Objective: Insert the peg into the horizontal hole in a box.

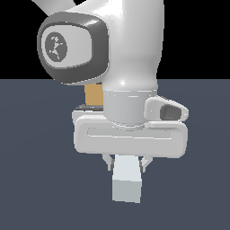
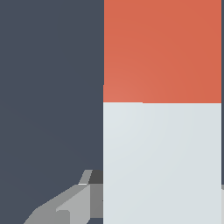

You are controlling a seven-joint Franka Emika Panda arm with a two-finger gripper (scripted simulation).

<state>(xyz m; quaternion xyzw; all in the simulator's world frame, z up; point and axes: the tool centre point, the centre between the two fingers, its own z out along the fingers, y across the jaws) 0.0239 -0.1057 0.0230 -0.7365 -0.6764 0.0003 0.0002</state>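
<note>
The peg (image 1: 126, 182) sits clamped in the end effector (image 1: 126, 165), arm hiding most of the box (image 1: 93, 95).

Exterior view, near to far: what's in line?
Peg, held in the gripper, then the arm's wrist, then the box, only a tan sliver showing behind the arm.
</note>
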